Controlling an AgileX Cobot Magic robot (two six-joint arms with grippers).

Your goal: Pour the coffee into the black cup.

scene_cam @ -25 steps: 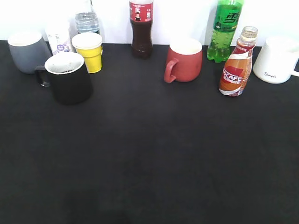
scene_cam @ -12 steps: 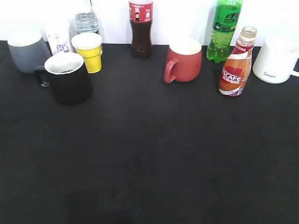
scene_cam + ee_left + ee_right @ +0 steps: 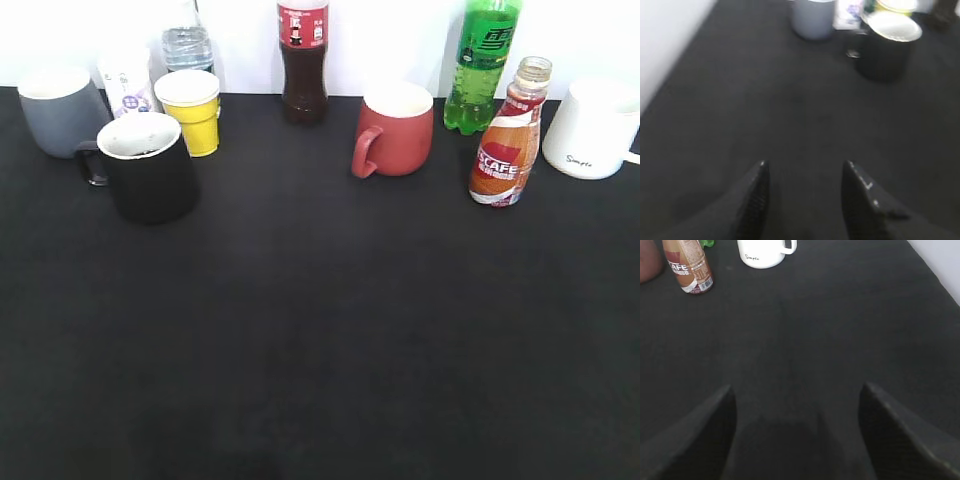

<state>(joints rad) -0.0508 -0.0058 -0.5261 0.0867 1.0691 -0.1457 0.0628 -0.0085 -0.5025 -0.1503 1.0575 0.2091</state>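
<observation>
Coffee point(image 3: 507, 140) upright, open neck up, well right of black cup point(image 3: 150, 165); both tools point(image 3: 805, 172) point(image 3: 797, 395) spread, empty

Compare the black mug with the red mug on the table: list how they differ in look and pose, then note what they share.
Colour: the black mug is black outside; the red mug is red. Place: the black mug stands on the left, in front of the yellow paper cup; the red mug stands right of centre, beside the green bottle. Shared: both stand upright, handles to the left, with pale insides.
</observation>
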